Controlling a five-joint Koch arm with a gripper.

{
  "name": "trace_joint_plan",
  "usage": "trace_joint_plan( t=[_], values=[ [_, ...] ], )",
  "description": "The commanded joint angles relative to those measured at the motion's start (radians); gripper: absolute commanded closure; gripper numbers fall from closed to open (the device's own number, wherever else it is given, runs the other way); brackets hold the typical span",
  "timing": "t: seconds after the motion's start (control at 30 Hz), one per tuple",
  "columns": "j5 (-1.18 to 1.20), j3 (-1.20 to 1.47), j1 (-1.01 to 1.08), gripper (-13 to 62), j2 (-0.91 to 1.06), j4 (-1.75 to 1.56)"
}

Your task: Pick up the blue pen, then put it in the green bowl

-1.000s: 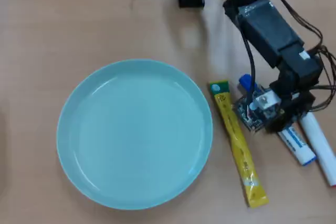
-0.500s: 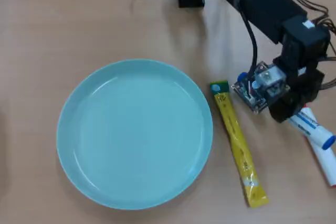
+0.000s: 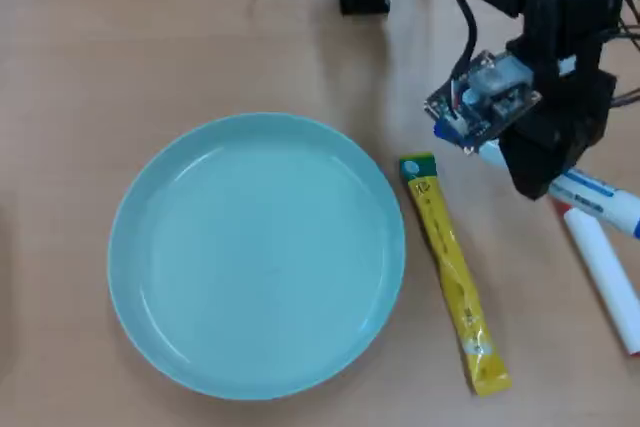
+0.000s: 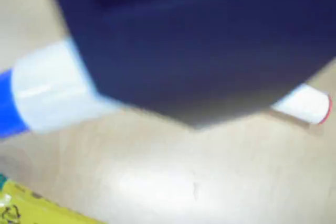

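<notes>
While our gripper (image 3: 545,162) pinches the blue pen (image 3: 598,193), its barrel running ten to four, the green bowl (image 3: 150,207) lies toward eight o'clock.

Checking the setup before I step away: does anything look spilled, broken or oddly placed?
Nothing stands out. The green bowl sits empty and flat, the yellow sachet and red-capped marker lie on the table, and the blue pen is in the gripper.

arm: enters from top edge in overhead view, reaches toward right side | wrist: bent down, circuit board facing left | tool (image 3: 545,162): black, clamped on pen (image 3: 590,192), jaws hidden beneath body | wrist view: dark blurred tool body fills upper frame
</notes>
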Motion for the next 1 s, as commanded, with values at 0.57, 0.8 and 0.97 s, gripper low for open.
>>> trace_joint_plan(
  t=[0.57,0.8,0.97],
  values=[
    [-0.713,-0.072,0.218,56.4,0.376,0.034],
    [-0.853,-0.071,0.276,56.3,0.383,0.026],
    [-0.896,-0.049,0.337,56.3,0.380,0.012]
  ],
)
